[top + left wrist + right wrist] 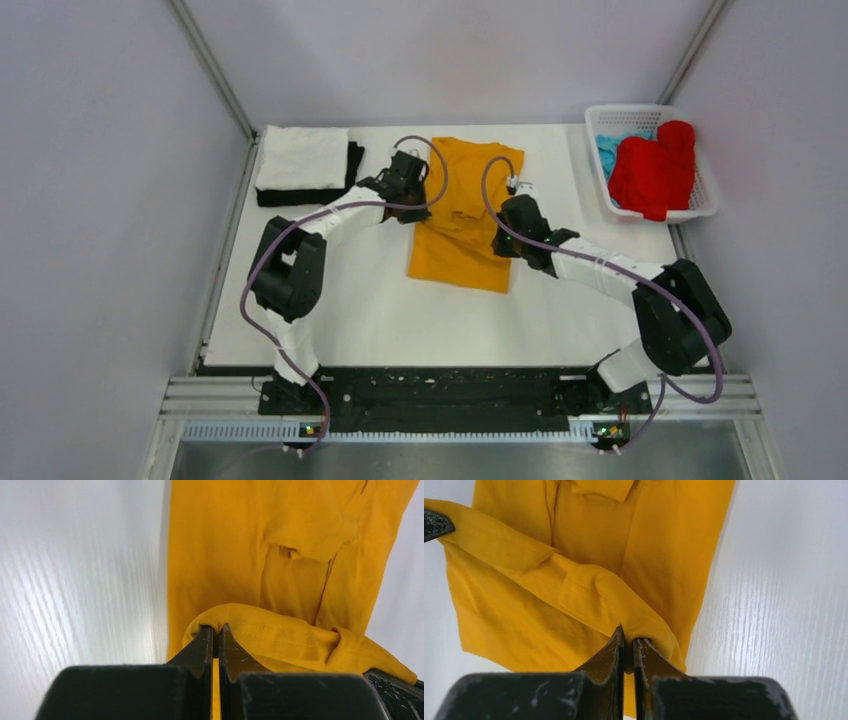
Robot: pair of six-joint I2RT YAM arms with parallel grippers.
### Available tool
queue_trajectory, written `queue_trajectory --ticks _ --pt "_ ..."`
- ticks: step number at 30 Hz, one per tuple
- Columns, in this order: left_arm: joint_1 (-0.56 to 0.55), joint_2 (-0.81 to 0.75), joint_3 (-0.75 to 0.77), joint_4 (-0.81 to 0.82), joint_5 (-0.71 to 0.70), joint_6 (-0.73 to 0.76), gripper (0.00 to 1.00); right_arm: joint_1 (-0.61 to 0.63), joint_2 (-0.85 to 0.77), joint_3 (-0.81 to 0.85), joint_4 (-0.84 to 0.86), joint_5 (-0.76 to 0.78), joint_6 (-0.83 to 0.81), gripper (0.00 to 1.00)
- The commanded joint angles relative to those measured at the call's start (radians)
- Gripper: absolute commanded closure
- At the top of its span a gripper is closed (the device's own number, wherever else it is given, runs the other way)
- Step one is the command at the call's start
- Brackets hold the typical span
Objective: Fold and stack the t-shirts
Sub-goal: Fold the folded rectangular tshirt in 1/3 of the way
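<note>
The mustard t-shirt (pixel 455 255) lies lengthwise in the middle of the table, sleeves folded in. My left gripper (pixel 420 208) is shut on a stitched edge of it at its left side; the wrist view shows the cloth (pixel 280 555) pinched between the closed jaws of that gripper (pixel 216 629). My right gripper (pixel 502 243) is shut on the same edge at its right side, and its wrist view shows this gripper (pixel 629 636) pinching the cloth (pixel 589 595). The held edge is raised over the shirt's middle. A folded white t-shirt (pixel 300 157) rests on a folded black one (pixel 353 165) at the back left.
A white lattice basket (pixel 706 195) stands at the back right, holding a crumpled red t-shirt (pixel 655 170) and a light blue one (pixel 606 150). Grey walls close in the table at left, right and back.
</note>
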Motion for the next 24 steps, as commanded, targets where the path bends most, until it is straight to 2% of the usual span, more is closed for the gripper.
queue_trajectory --ticks 1,8,9,10,12,13,15,16,17,21,22,23,24 --pt "0.015 0.074 0.132 -0.024 0.04 0.072 1.0 -0.041 0.058 0.058 0.065 -0.014 -0.021 0.96" --pt "0.042 0.18 0.228 -0.048 0.078 0.084 1.0 -0.084 0.148 0.095 0.1 -0.031 -0.02 0.93" --pt "0.047 0.185 0.235 -0.051 0.081 0.084 0.96 -0.088 0.16 0.104 0.101 -0.03 -0.02 0.91" --pt "0.049 0.189 0.241 -0.058 0.082 0.084 0.88 -0.092 0.169 0.113 0.101 -0.024 -0.019 0.9" --pt "0.054 0.189 0.25 -0.065 0.084 0.081 0.64 -0.098 0.18 0.133 0.101 -0.009 -0.017 0.83" --pt "0.057 0.184 0.253 -0.066 0.087 0.082 0.56 -0.1 0.185 0.143 0.097 -0.005 -0.017 0.79" --pt "0.059 0.159 0.258 -0.067 0.089 0.083 0.43 -0.101 0.186 0.168 0.072 0.01 -0.02 0.57" --pt "0.061 0.144 0.263 -0.068 0.09 0.081 0.16 -0.102 0.183 0.18 0.06 0.019 -0.019 0.44" --pt "0.062 0.125 0.263 -0.067 0.093 0.082 0.03 -0.103 0.179 0.187 0.049 0.029 -0.019 0.36" --pt "0.062 0.032 0.215 -0.064 0.071 0.08 0.01 -0.102 0.117 0.169 0.032 0.045 -0.013 0.18" --pt "0.063 0.003 0.186 -0.061 0.067 0.077 0.01 -0.102 0.098 0.153 0.035 0.039 -0.013 0.07" --pt "0.063 -0.032 0.151 -0.055 0.064 0.074 0.01 -0.102 0.077 0.137 0.034 0.032 -0.013 0.02" --pt "0.062 -0.059 0.112 -0.051 0.066 0.069 0.01 -0.102 0.056 0.115 0.035 0.02 -0.012 0.01"
